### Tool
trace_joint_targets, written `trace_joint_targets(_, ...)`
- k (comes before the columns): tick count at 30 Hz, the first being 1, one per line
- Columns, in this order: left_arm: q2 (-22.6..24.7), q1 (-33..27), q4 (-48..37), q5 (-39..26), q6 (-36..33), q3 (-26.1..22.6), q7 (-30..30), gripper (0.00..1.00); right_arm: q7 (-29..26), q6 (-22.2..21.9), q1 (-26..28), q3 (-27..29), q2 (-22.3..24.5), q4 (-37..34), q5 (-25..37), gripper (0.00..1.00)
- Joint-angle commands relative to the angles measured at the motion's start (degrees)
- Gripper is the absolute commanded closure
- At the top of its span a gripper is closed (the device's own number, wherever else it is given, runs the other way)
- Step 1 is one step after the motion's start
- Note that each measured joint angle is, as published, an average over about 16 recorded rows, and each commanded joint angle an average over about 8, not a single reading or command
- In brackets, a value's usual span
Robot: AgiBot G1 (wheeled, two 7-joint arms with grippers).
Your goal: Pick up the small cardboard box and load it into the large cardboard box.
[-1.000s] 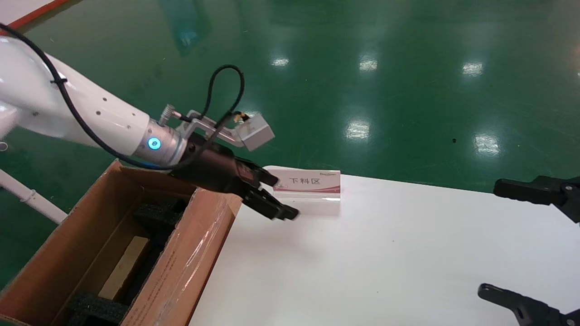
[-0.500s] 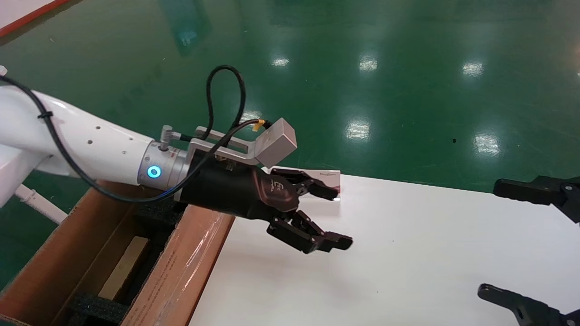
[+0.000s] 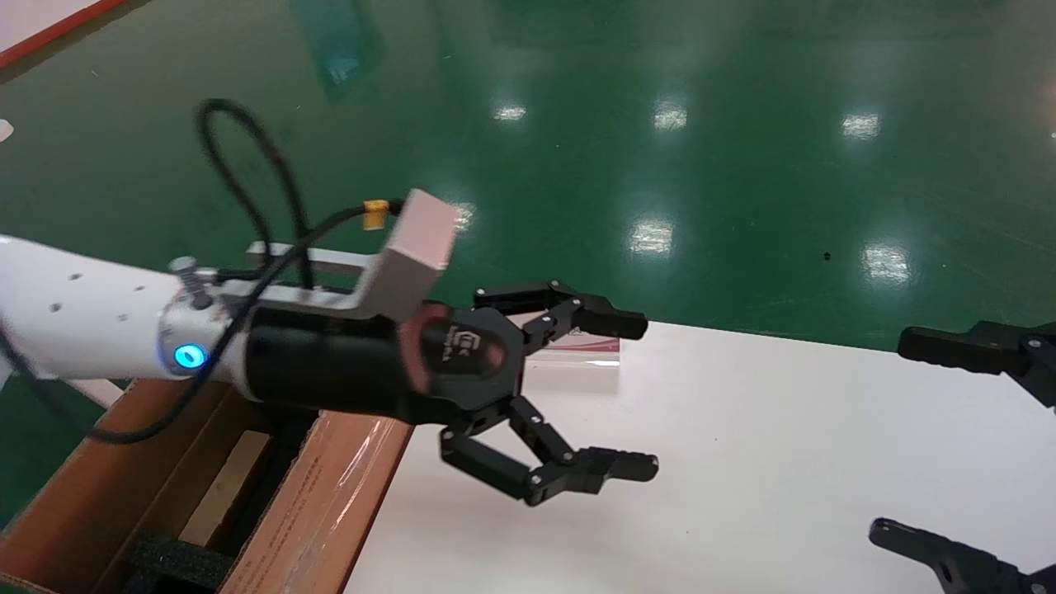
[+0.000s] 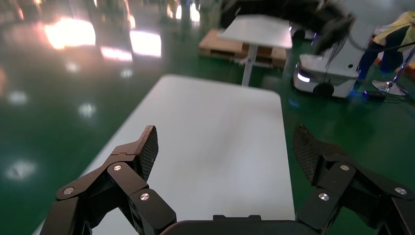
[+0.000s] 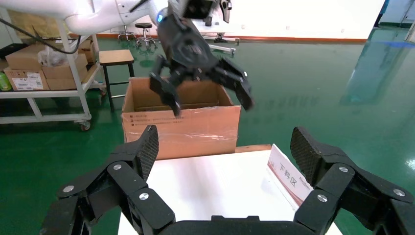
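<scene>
Now left gripper (image 3: 594, 396) swung out from large cardboard box (image 3: 330, 495) toward 3 o'clock, jaws spread, empty; small cardboard box (image 3: 219, 487) seen lodged inside; right gripper (image 5: 225, 161) parked open.

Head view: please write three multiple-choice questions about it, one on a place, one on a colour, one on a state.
1. Where does the small cardboard box lie?
A. on a chair
B. inside the large cardboard box
C. on a shelf

2. What colour is the foam padding?
A. black
B. white
C. yellow

3. How is the left gripper?
A. shut on a carton
B. shut, empty
C. open, empty

Key:
1 B, its pale edge shows between the big carton's walls.
2 A, dark blocks line the inside.
3 C, its fingers are spread with nothing between; the right gripper, at the table's right end, is open too.
</scene>
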State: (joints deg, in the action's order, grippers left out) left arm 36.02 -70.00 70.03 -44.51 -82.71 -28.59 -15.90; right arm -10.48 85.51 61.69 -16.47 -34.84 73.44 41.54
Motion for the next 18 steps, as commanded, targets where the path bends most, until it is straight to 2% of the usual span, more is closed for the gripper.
trace_joint_targets(1,-0.32,2.67,1.12,0.84,-0.94,3.97,1.63,0.0,-0.02,0.02,-0.01,0.04,-0.02,0.01,0.03,0.0)
trace_joint_targets(4,-0.7,5.98,2.5,1.87,-2.1,8.92,3.65,0.0,-0.06,0.04,-0.03,0.1,-0.04,0.03,0.07,0.0)
trace_joint_targets(7,-0.88,7.81,3.24,2.39,-2.71,11.67,4.78,0.0,-0.09,0.06,-0.04,0.15,-0.06,0.05,0.11,0.0)
trace_joint_targets(18,-0.89,8.2,3.37,2.47,-2.81,12.27,5.02,0.0,-0.22,0.15,-0.1,0.37,-0.14,0.11,0.26,0.0)
